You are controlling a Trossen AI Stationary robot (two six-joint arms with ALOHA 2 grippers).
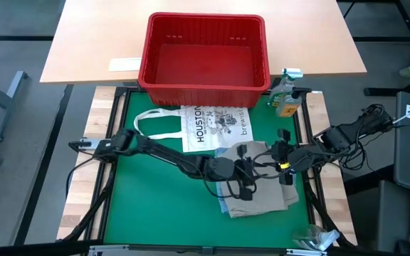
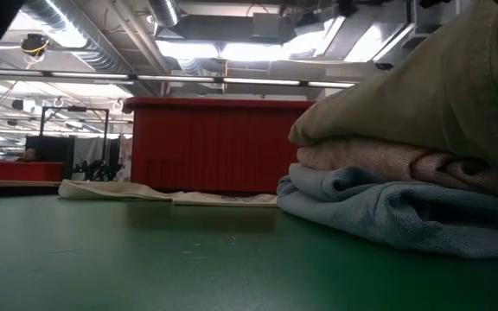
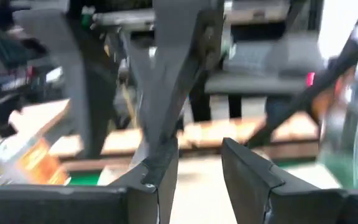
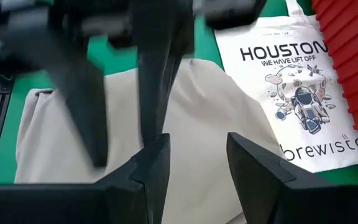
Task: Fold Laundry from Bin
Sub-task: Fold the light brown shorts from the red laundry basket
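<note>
The left gripper hovers over the laundry, jaws parted with nothing between them. The laundry is a folded stack on the green counter: light blue underneath, pink between, khaki on top. The right gripper hangs over the same khaki cloth, jaws apart and empty. The red bin stands behind.

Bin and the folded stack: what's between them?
The white tote bag lies flat on the green mat between the bin and the stack, clearest in the high view.
</note>
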